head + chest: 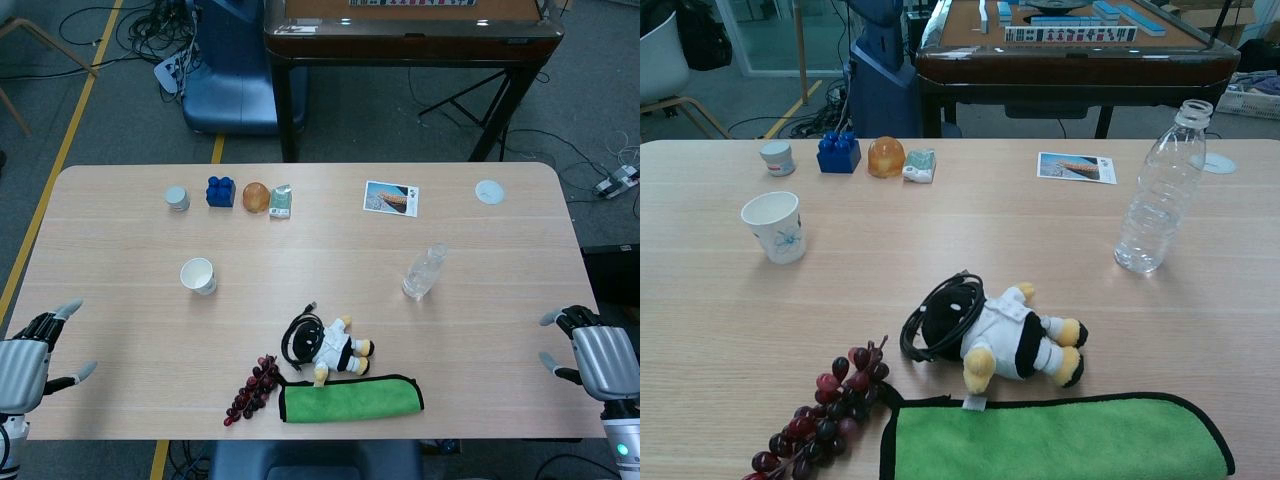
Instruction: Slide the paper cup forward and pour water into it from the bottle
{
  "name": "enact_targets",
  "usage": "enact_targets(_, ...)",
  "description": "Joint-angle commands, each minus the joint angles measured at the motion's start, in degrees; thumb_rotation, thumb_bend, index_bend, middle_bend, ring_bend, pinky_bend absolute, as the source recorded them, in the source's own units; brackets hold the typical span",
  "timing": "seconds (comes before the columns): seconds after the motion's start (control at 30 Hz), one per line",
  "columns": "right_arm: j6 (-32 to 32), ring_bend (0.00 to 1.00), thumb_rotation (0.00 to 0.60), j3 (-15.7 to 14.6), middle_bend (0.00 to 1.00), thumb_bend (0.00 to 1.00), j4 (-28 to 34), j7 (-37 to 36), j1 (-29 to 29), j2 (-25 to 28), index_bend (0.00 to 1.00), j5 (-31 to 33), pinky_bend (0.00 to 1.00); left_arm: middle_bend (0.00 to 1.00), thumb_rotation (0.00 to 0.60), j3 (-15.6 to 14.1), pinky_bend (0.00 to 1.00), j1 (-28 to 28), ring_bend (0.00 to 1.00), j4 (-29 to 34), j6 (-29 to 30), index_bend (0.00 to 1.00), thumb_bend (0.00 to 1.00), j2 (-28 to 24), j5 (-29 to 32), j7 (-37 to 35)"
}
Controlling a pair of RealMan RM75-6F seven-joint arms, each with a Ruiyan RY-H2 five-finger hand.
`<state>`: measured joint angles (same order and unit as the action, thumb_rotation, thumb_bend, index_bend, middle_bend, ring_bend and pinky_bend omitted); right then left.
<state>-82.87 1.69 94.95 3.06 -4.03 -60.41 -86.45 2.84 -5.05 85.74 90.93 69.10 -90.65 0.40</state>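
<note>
A white paper cup (198, 275) (774, 226) stands upright on the left half of the table. A clear plastic bottle (424, 271) (1160, 188) without a cap stands upright on the right half, with a little water at its bottom. My left hand (35, 352) hovers at the table's left edge, fingers apart and empty, well away from the cup. My right hand (590, 352) hovers at the right edge, fingers apart and empty, well right of the bottle. Neither hand shows in the chest view.
A plush toy (325, 347) with a black cable, plastic grapes (252, 390) and a green cloth (350, 399) lie near the front edge. At the back are a small jar (177, 198), blue block (220, 191), orange dome (256, 196), a card (391, 198) and a white lid (489, 191).
</note>
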Motion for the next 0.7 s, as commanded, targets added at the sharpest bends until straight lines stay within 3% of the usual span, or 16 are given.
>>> enact_targets(0.03, 0.29, 0.28, 0.600, 0.01, 0.38, 0.18, 0.03, 0.04, 0.00, 0.06, 0.43, 0.38, 0.44, 0.25, 0.600, -0.38, 0.53, -0.17, 0.28, 0.96, -1.64, 0.18, 0.06, -0.60, 0.97, 1.32)
enact_targets(0.2, 0.38, 0.28, 0.600, 0.08, 0.38, 0.18, 0.20, -0.06, -0.01, 0.30, 0.43, 0.50, 0.44, 0.25, 0.600, -0.52, 0.53, -0.57, 0.27, 3.11, -4.44, 0.19, 0.06, -1.19, 3.11, 1.67)
enact_targets(0.37, -0.19, 0.28, 0.600, 0.21, 0.38, 0.18, 0.90, -0.37, 0.22, 0.93, 0.43, 0.39, 0.44, 0.25, 0.600, -0.27, 0.43, -1.99, 0.21, 4.04, -8.28, 0.20, 0.08, -1.56, 5.16, 0.95)
enact_targets(0.53, 0.03, 0.28, 0.600, 0.49, 0.38, 0.18, 1.01, -0.66, 0.32, 1.45, 0.43, 1.32, 0.44, 0.19, 0.600, 0.89, 0.38, -4.40, 0.15, 4.15, -13.77, 0.14, 0.31, -0.28, 10.03, 7.29)
enact_targets(0.7, -0.18, 0.28, 0.600, 0.73, 0.38, 0.18, 1.40, -0.61, 0.26, 1.68, 0.43, 1.24, 0.44, 0.10, 0.600, 2.95, 0.36, -7.94, 0.09, 6.38, -20.14, 0.11, 0.45, -0.52, 16.46, 13.59)
